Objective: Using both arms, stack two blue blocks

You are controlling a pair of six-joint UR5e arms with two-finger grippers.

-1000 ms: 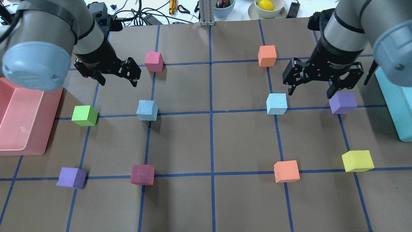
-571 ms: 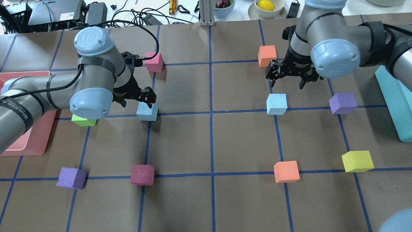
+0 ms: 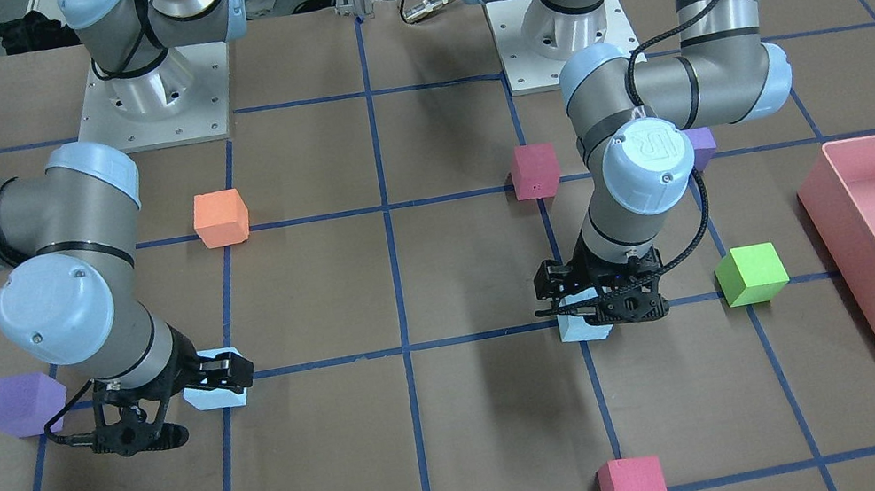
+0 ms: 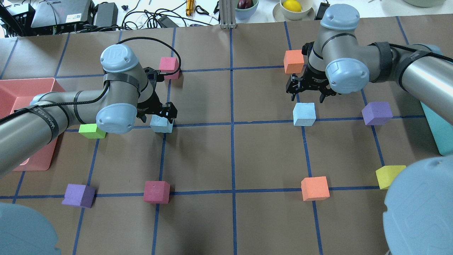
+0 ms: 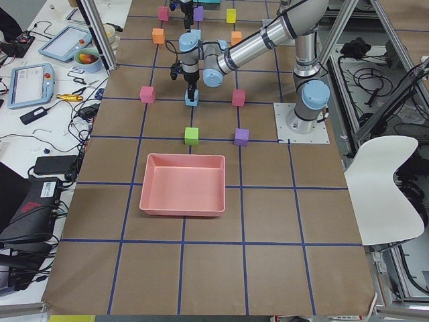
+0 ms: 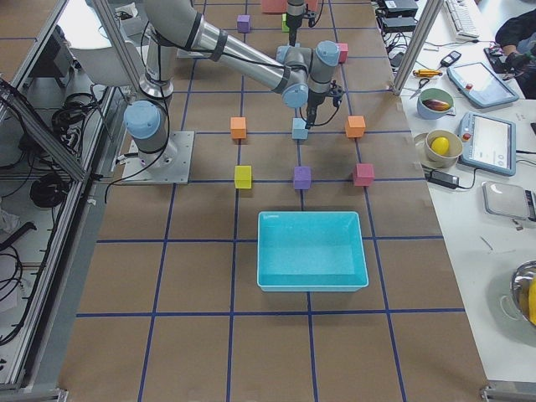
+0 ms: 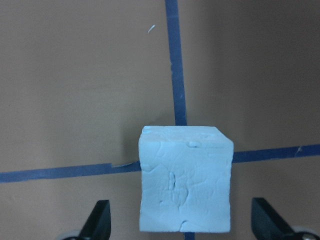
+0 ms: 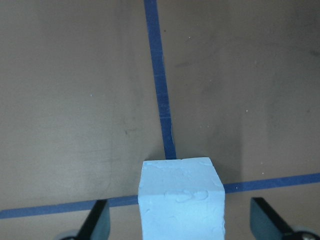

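Observation:
Two pale blue blocks rest on the brown paper. My left gripper (image 4: pixel 157 114) is open just above the left blue block (image 4: pixel 161 124). In the left wrist view that block (image 7: pixel 185 180) sits between the spread fingertips (image 7: pixel 100 222), apart from both. My right gripper (image 4: pixel 308 96) is open, low over the far edge of the right blue block (image 4: pixel 304 114). In the right wrist view this block (image 8: pixel 181 200) lies between the open fingertips (image 8: pixel 265 222), untouched. In the front view the left gripper (image 3: pixel 603 306) covers its block (image 3: pixel 583 328), and the right gripper (image 3: pixel 177 404) is at its block (image 3: pixel 216 392).
A pink tray (image 4: pixel 21 92) lies at the left edge and a teal box (image 4: pixel 439 131) at the right. A green cube (image 4: pixel 90 131) sits close to the left arm. A purple cube (image 4: pixel 377 113) and an orange cube (image 4: pixel 293 61) flank the right gripper. Several more cubes lie nearer the front.
Both arms have swung down and inward. The left gripper has come over the left blue block. The right gripper has moved left from the purple cube to the right blue block.

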